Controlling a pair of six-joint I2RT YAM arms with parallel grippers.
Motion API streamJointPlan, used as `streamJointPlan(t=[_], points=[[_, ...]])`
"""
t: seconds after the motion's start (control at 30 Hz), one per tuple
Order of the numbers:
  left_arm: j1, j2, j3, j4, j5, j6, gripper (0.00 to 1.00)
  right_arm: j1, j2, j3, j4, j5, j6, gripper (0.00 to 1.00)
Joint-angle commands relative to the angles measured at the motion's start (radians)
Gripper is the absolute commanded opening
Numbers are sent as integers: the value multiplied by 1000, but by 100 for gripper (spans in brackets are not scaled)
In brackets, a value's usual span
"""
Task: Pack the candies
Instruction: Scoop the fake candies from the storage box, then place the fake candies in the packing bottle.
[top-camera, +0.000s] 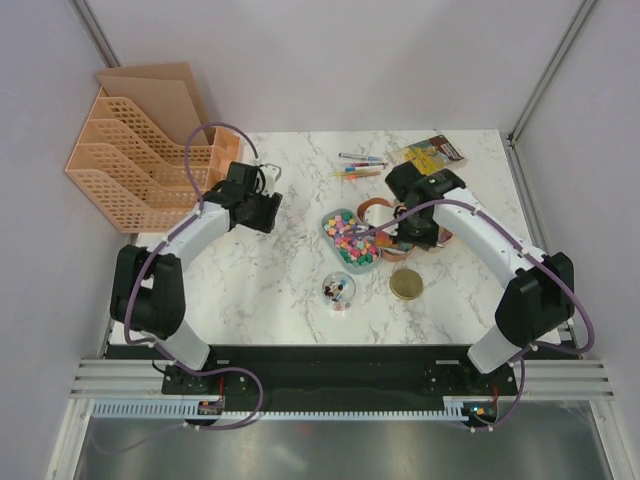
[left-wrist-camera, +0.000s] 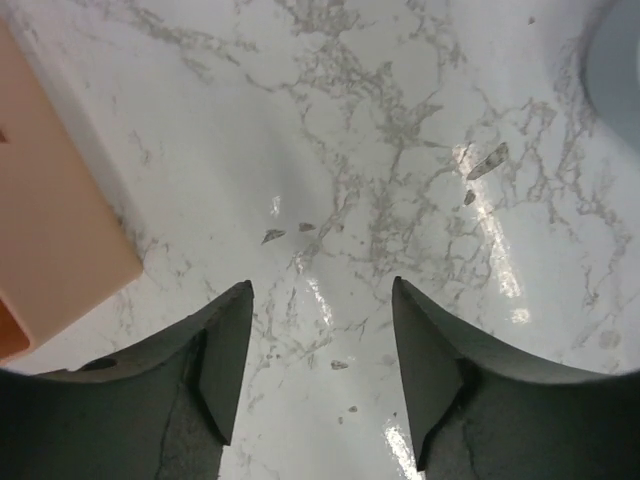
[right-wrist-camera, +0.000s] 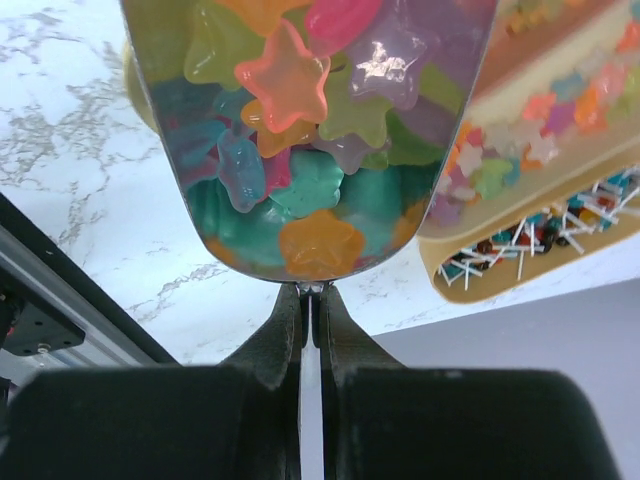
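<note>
The candies (top-camera: 350, 238) are bright star-shaped sweets heaped in a clear tray at the table's middle. My right gripper (right-wrist-camera: 312, 300) is shut on the thin handle of a clear scoop (right-wrist-camera: 310, 130) heaped with star candies in pink, green, orange and purple. In the top view the right gripper (top-camera: 397, 235) is at the tray's right side. A tan compartment box (right-wrist-camera: 540, 180) to the right of the scoop holds more stars and white-stick lollipops. A small jar (top-camera: 339, 290) in front of the tray holds a few sweets. My left gripper (left-wrist-camera: 320, 340) is open and empty over bare marble, left of the tray (top-camera: 264, 205).
A flat gold lid (top-camera: 406, 285) lies right of the jar. Coloured pens (top-camera: 360, 166) and a book (top-camera: 432, 153) lie at the back. An orange file rack (top-camera: 140, 160) stands at the back left; its corner shows in the left wrist view (left-wrist-camera: 50, 240).
</note>
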Motion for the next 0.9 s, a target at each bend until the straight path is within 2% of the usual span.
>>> streamJointPlan(t=[0.0,0.07,0.43,0.6,0.87], points=[[-3,-101,-45,62,-105,-12,68,90,-35,-35,-27,59,-36,0],[0,-123,-79,77,-155,-14,74,164,-18,-49,-46,116,-15,1],[2,-245,-174,128,-219,-9,68,412,132,57,-176,318,125,0],[2,-281,-191,134,-207,-9,67,475,187,77,-213,427,155,0],[5,-307,-197,146,-201,-24,67,517,178,25,-213,568,145,0]])
